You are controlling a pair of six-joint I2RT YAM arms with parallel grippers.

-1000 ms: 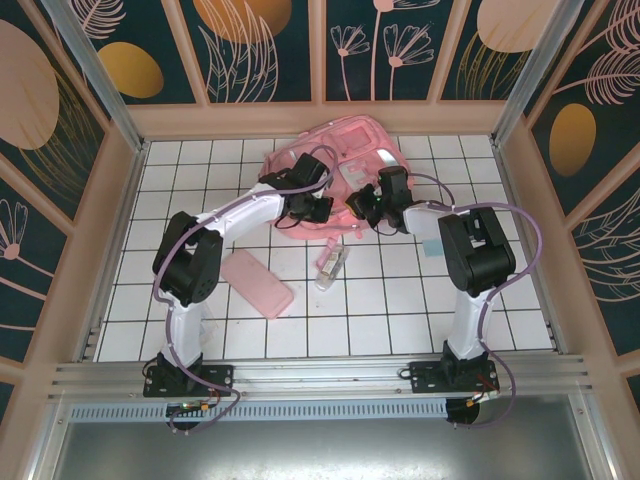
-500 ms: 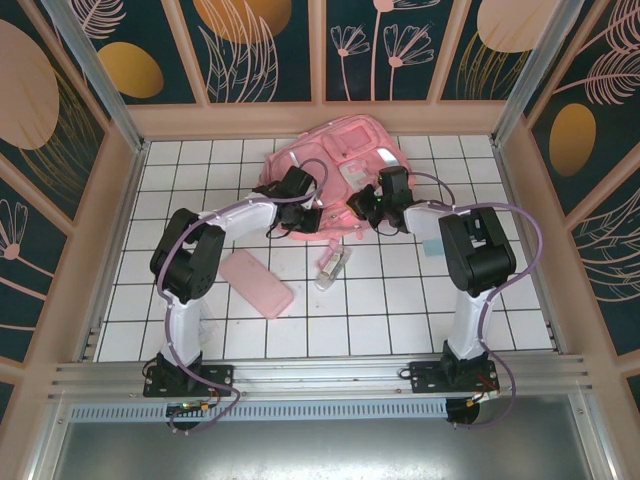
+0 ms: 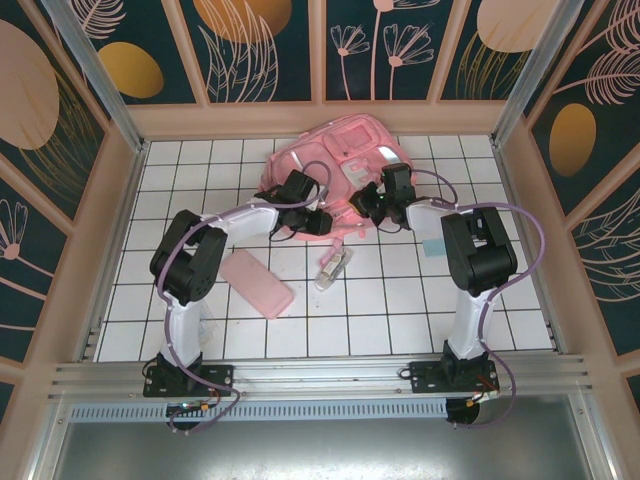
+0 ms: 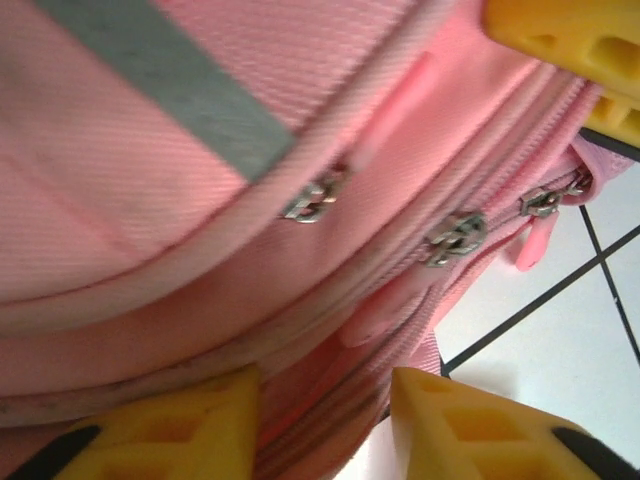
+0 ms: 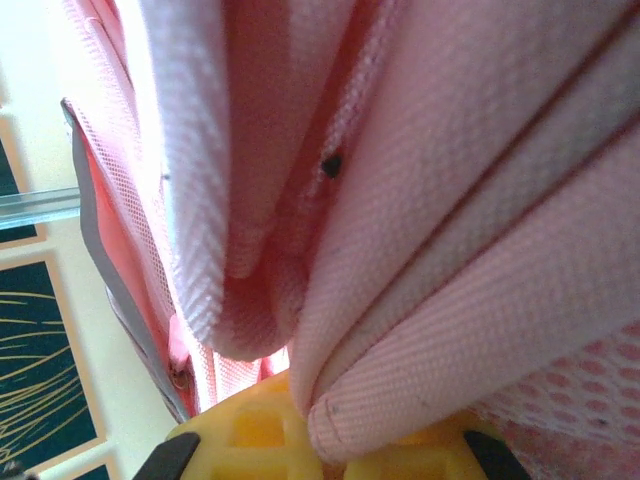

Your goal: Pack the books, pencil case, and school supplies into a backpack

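left fingers (image 4: 180, 425) stand apart, released, with a bulge of the backpack (image 3: 340, 160) and its seam lying in the gap, not pinched. right fingers (image 5: 260, 430) are clenched on a fold of backpack fabric that drapes over them. both pairs sit at the backpack's near edge, close beside each other.

your risks: the zip pulls (image 4: 455, 238) lie just beyond the left fingers and the zip looks closed, so if you close now you will likely catch seam cloth, not a pull. with one side holding, a hard lift could drag the whole soft backpack toward the near edge, or slip the fold free. the two pairs are close enough to knock together if either swings inward.

room: the backpack lies at the far middle of the table (image 3: 520, 300), close to the far edge, so you have little space behind it. the case (image 3: 258, 283) lies near-left, well apart from the backpack. the clear box (image 3: 331, 266) lies mid-table, just on the near side of the fingers, under any pull-back path. the blue square (image 3: 432, 247) rests beside the right arm. the near-right corner gives you open tile.
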